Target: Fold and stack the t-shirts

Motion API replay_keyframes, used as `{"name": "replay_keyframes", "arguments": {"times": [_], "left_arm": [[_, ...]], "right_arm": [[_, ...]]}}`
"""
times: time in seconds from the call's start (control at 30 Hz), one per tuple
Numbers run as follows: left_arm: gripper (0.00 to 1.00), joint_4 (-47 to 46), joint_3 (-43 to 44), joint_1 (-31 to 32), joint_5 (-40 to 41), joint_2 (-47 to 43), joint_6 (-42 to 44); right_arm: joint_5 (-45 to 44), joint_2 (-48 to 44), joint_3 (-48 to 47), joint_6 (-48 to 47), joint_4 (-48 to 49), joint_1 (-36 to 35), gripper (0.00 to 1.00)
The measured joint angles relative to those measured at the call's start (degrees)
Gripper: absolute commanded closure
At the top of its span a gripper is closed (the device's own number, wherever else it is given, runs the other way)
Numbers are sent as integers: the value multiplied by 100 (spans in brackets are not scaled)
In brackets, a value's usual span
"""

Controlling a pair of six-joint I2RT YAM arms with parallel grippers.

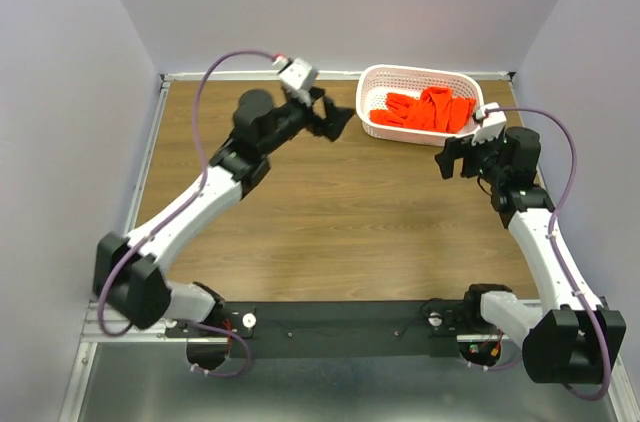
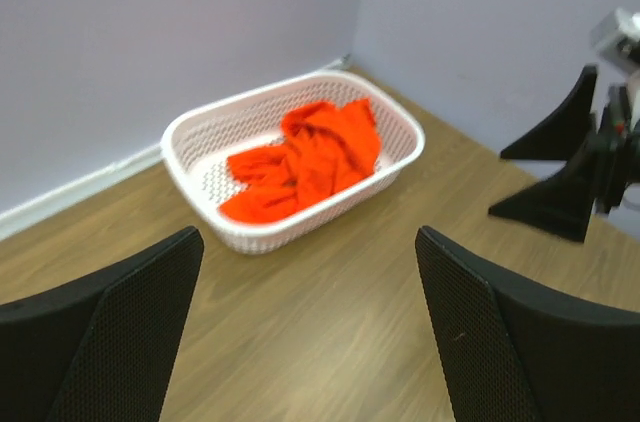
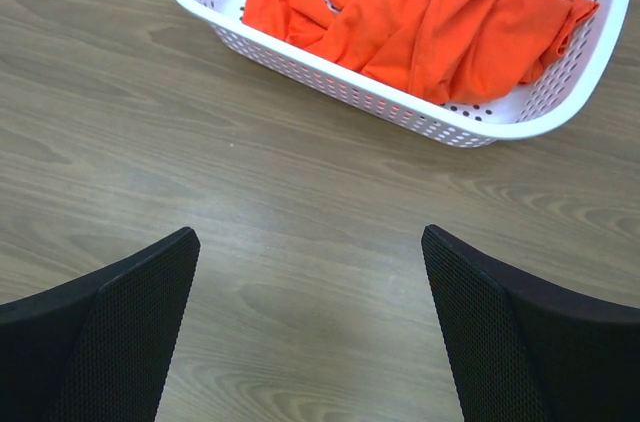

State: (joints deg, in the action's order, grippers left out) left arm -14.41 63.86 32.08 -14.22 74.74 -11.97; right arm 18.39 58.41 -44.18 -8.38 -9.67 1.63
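Open-topped basket (image 1: 412, 135) rings the t-shirts (image 1: 430, 109); back wall (image 1: 340, 2) seems close behind it.

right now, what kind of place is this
Probably a robot test cell: plain pale walls boxing in a wood-grain table, two white-and-black arms bolted at its near edge, and a white plastic lattice basket of crumpled orange-red t-shirts.

**Soft, even light throughout**

My overhead view is bright and evenly lit; only faint, diffuse shadows lie on the table (image 1: 340, 232). The left wrist picture is slightly soft, the t-shirts (image 2: 310, 162) glowing saturated. The right wrist picture is sharper, its wood grain crisp.
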Motion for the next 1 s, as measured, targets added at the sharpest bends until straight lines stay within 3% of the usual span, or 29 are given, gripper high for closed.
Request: {"name": "replay_keyframes", "arguments": {"times": [0.2,0.5,0.6,0.83,1.0], "left_arm": [[12,15,2579,546,-76,2533,-254],[17,455,6564,929,-446,6087,-1257],[17,365,7191,1003,-415,6784,-1604],[20,-254,6819,1029,-269,7121,-1980],[18,-570,5141,946,-50,6181,-1694]], "right_arm": [[-83,20,-136,579,-26,122,0],[-1377,48,-249,1770,-22,310,0],[-1589,46,-249,1976,-22,328,0],[-1670,208,-282,2063,17,334,0],[-1038,1779,-1276,1722,-15,337,0]]}}
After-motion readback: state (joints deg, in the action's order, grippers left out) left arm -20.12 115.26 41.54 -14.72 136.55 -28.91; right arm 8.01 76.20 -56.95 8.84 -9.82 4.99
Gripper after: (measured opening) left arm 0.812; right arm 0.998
